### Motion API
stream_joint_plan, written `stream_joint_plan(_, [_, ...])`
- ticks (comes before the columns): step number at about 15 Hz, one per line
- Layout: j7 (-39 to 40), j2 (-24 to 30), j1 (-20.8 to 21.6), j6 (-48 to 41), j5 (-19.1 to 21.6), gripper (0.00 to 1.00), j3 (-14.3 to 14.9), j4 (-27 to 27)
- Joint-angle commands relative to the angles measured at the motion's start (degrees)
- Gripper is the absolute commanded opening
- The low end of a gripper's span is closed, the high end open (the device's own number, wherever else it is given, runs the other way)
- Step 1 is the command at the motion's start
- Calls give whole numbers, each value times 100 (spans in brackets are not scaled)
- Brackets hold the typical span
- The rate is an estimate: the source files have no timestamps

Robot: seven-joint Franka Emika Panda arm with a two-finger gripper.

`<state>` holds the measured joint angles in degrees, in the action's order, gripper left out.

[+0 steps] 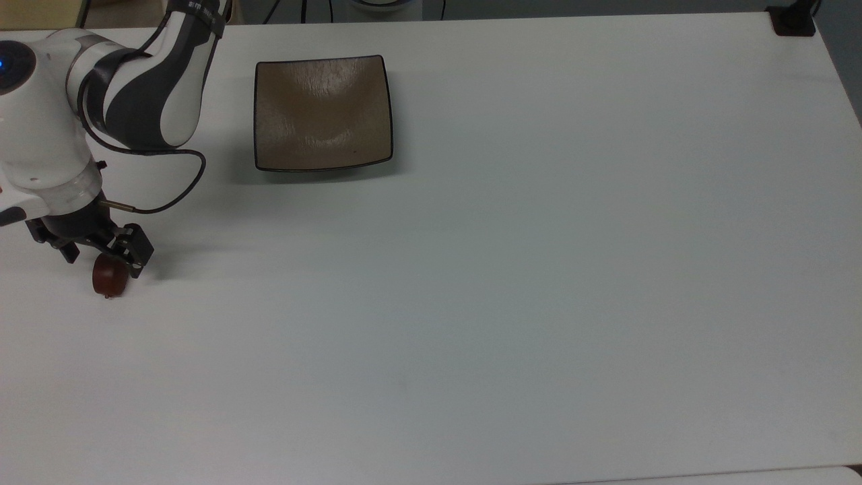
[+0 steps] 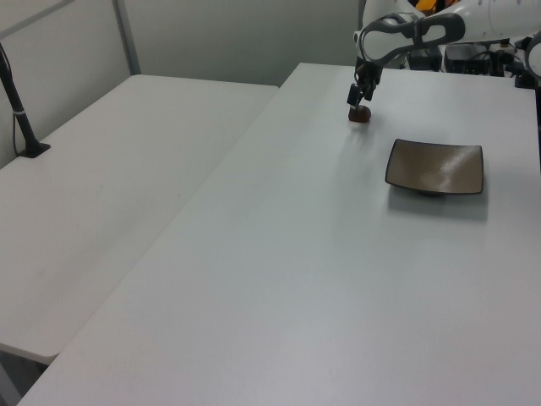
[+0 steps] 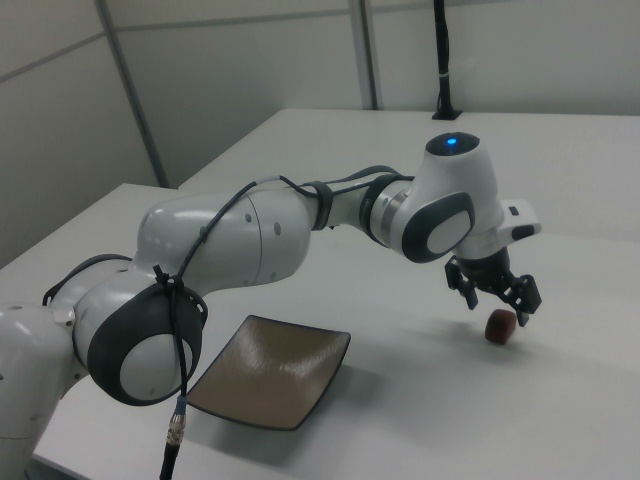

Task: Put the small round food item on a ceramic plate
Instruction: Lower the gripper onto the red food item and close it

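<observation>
Well apart from the plate: bent arm, splayed gripper just above the chestnut, grasping nothing.

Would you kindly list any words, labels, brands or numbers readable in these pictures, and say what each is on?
None: no text can be read on the robot arm, the plate, the small round food item or the table.

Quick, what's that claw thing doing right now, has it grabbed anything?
Gripper: jaws open, holding nothing, low over the food item on the table.
</observation>
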<state>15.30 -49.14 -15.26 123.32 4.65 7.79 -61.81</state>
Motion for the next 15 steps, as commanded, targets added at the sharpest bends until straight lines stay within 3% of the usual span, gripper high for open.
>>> stream_joint_plan(1, [324,-61,-3,-1,-52,94,-6,99])
stream_joint_plan(4, [333,-61,-3,217,-52,81,-6,73])
stream_joint_plan(8, [342,-52,6,315,-52,53,-6,-24])
stream_joint_plan(13, [368,-43,6,307,-69,37,3,-103])
stream_joint_plan(15, [403,-34,6,298,-69,17,3,-112])
